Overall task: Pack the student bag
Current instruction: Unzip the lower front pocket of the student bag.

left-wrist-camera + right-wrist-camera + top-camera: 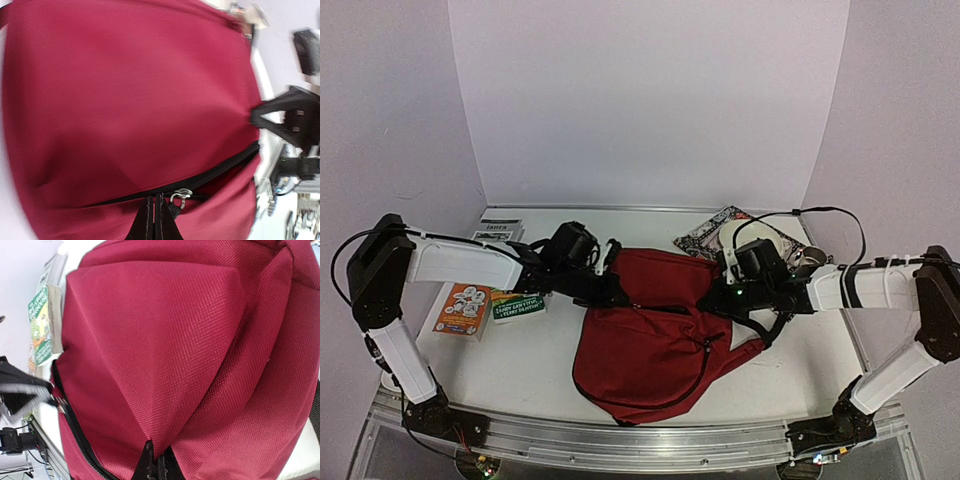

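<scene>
Progress: early | student bag (650, 350) looks partly unzipped, books (463, 308) lie outside | left tool (154, 207) pressed together at zipper (215, 172) (hold unclear) | right tool (157, 452) pinching bag fabric

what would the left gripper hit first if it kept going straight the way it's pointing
The dark red soft fabric backpack: the left gripper is shut right at its black zipper, seemingly pinching the fabric.

Far as I can tell, the white bench (520, 370) has an orange box (463, 308) at about 9 o'clock, with a green pack (518, 303) just beside it. A white printed box (500, 230) sits around 10. A patterned booklet (705, 233) is at 1, next to something round and white (755, 235).
</scene>
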Controlling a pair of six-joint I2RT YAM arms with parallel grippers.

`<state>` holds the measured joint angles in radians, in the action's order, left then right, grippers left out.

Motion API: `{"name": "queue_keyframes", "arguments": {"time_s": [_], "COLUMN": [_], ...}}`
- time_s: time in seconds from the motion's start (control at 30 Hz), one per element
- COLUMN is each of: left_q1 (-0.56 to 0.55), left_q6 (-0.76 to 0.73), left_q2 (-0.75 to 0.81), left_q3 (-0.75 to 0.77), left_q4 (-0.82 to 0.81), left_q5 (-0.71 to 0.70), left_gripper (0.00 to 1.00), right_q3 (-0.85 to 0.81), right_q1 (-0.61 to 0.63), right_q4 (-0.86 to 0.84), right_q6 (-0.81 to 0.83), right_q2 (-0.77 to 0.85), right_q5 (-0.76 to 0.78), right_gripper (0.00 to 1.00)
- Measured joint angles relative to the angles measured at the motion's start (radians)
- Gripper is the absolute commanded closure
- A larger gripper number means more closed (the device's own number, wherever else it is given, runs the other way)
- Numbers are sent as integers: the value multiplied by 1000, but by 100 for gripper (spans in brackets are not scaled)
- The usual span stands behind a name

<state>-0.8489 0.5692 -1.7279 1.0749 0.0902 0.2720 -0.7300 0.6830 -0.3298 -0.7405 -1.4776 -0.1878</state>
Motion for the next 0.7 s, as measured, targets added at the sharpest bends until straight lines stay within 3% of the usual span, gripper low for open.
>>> {"name": "queue_keyframes", "arguments": {"time_s": [0.17,0.4,0.7], "left_q1": [65,99,92], "left_q6": [-23,-49,-79], "left_q2": [76,104,88], "left_q3": [-93,-108,-107], "left_q4": [44,102,100], "left_q5": [-51,-147,-141], "left_gripper": [100,100,100], "right_q3": [0,0,-54], "right_q1": [0,-3,76], "right_q4": [31,104,256], "right_q6": [14,40,155], "right_q2": [17,57,56], "right_q5": [10,45,183], "right_gripper": [100,99,65]}}
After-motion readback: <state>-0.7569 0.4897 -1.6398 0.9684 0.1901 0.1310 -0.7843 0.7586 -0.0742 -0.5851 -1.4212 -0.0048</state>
